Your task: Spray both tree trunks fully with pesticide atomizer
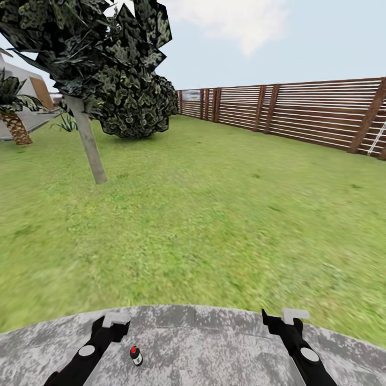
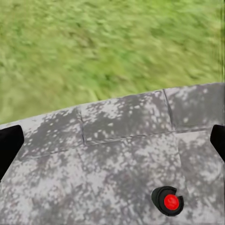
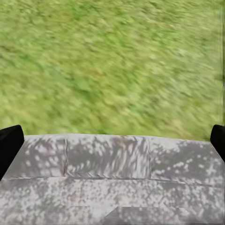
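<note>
Both fingers sets spread, empty, atomizer upright on stone pad, just beside L fingers

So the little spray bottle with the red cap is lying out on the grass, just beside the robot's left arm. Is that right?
Not quite. The bottle with the red cap stands on the grey stone paving, not on the grass. The head view shows it beside the left gripper, and the left wrist view shows its red top against the mottled stone. The rest is right.
</note>
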Motion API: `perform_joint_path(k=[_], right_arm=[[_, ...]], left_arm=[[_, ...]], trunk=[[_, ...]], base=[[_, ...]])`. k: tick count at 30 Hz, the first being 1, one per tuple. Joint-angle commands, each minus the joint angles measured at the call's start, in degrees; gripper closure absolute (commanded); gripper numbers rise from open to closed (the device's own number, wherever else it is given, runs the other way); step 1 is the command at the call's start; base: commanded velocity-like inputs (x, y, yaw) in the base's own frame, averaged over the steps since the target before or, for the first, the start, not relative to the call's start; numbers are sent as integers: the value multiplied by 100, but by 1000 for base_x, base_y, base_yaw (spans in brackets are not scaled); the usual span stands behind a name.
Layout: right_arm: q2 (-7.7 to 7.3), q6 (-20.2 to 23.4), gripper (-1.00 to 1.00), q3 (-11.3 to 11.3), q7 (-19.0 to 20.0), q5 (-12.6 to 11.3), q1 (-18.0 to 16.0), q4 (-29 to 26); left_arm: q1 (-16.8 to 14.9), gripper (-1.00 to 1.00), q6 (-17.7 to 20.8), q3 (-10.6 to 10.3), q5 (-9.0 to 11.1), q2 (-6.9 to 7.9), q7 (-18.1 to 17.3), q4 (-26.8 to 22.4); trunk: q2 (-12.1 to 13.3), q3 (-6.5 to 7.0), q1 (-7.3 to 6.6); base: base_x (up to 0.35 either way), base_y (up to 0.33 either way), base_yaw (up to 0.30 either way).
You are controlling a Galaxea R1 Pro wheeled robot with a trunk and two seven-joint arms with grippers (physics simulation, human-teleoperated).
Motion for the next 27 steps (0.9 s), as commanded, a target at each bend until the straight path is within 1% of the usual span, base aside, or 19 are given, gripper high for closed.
perform_joint_path(k=[1,4,7,8,11,27], right_arm=[[4,-18,-100,-3,3,0,-4,0],[7,-18,-100,-5,-3,0,-4,-6],[16,-18,-100,-5,-5,-6,-4,-9],[24,-18,-100,-6,-8,-8,-4,-10],[27,-18,-100,-10,-6,-9,-4,-11],[27,-18,-100,-14,-7,-9,-4,-11]], left_arm=[[-3,-100,-20,-80,-128,9,-4,24],[-4,-100,-20,-135,-185,16,-64,43],[-5,-100,-21,-160,-227,21,-263,56],[-12,-100,-23,-159,-240,27,-394,60],[-12,-100,-30,-158,-244,29,-436,53],[-18,-100,-38,-138,-241,27,-389,8]], trunk=[[-2,-5,-1],[-2,-5,-1],[-2,-5,-1],[-2,-5,-1],[-2,-5,-1],[-2,-5,-1]], base=[[0,0,-88],[0,0,-50],[0,0,-16],[0,0,-2],[0,0,-62],[0,0,-286]])
